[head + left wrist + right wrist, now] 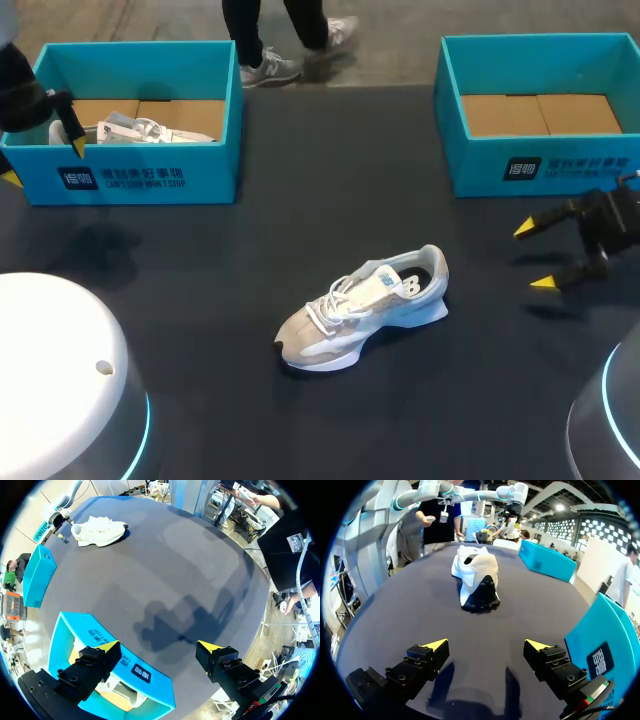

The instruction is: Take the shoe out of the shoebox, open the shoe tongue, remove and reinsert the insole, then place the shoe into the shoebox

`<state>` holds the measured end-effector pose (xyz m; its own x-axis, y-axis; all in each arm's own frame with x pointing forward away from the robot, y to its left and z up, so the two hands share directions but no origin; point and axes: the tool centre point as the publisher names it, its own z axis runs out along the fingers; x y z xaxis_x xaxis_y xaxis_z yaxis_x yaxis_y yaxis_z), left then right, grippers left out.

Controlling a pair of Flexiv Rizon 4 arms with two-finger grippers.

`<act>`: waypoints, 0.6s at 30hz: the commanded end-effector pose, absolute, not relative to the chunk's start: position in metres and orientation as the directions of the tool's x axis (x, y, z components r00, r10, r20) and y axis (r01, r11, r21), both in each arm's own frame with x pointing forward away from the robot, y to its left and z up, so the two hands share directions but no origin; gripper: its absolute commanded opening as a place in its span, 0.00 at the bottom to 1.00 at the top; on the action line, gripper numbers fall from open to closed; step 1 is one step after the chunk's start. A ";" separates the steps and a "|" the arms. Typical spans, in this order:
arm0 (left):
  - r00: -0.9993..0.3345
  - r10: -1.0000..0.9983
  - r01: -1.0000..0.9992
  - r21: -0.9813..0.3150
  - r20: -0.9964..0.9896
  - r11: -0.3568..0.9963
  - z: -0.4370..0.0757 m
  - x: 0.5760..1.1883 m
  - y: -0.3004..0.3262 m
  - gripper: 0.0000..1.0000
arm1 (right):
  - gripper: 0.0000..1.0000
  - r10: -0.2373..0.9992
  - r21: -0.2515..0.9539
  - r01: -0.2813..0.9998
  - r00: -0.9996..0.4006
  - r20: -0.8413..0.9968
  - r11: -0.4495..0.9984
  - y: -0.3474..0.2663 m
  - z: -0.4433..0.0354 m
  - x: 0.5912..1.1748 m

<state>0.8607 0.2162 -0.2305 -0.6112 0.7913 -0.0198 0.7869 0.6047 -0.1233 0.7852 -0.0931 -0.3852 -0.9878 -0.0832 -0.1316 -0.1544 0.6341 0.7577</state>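
Right claw (pixel 486 645) is held spread and empty; the shoe (pixel 475 577) is seen on the table (pixel 395 610) straight ahead, heel nearest, its long axis running away. Left claw (pixel 160 646), also spread, is placed farther off, apparently over a shoebox (pixel 92 630).

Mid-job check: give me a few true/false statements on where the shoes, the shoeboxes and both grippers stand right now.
1. A shoe lies on the table between the two shoeboxes. True.
2. The right shoebox holds a shoe. False: only its cardboard floor shows; the second shoe is in the left shoebox.
3. The right gripper is shut on the shoe. False: it is open and apart from it.
4. The left gripper is open at the left shoebox. True.
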 end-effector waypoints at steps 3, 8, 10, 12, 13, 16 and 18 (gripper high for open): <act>-0.611 0.792 0.787 -0.121 -0.020 0.604 -0.231 0.860 0.216 1.00 | 1.00 -0.140 0.758 -0.169 -0.985 -0.104 0.629 -0.072 -0.393 0.801; -0.611 0.792 0.787 -0.121 -0.020 0.604 -0.231 0.860 0.216 1.00 | 1.00 -0.176 0.761 -0.188 -0.979 -0.099 0.620 -0.061 -0.397 0.805; -0.611 0.792 0.787 -0.121 -0.020 0.604 -0.231 0.860 0.216 1.00 | 1.00 -0.193 0.762 -0.195 -0.977 -0.093 0.618 -0.056 -0.399 0.806; -0.611 0.792 0.787 -0.121 -0.020 0.604 -0.231 0.860 0.216 1.00 | 1.00 -0.215 0.762 -0.202 -0.973 -0.085 0.615 -0.051 -0.401 0.808; -0.611 0.792 0.787 -0.121 -0.020 0.604 -0.231 0.860 0.216 1.00 | 1.00 -0.231 0.764 -0.210 -0.970 -0.083 0.610 -0.048 -0.402 0.808; -0.611 0.792 0.787 -0.121 -0.020 0.604 -0.231 0.860 0.216 1.00 | 1.00 -0.255 0.765 -0.218 -0.964 -0.073 0.605 -0.039 -0.404 0.809; -0.611 0.792 0.787 -0.121 -0.020 0.604 -0.231 0.860 0.216 1.00 | 1.00 -0.265 0.771 -0.220 -0.962 -0.069 0.598 -0.033 -0.405 0.809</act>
<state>0.8607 0.2162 -0.2305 -0.6112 0.7913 -0.0198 0.7869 0.6047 -0.1233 0.8002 -0.0404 -0.3991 -0.9683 -0.2287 -0.1007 -0.2218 0.6010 0.7678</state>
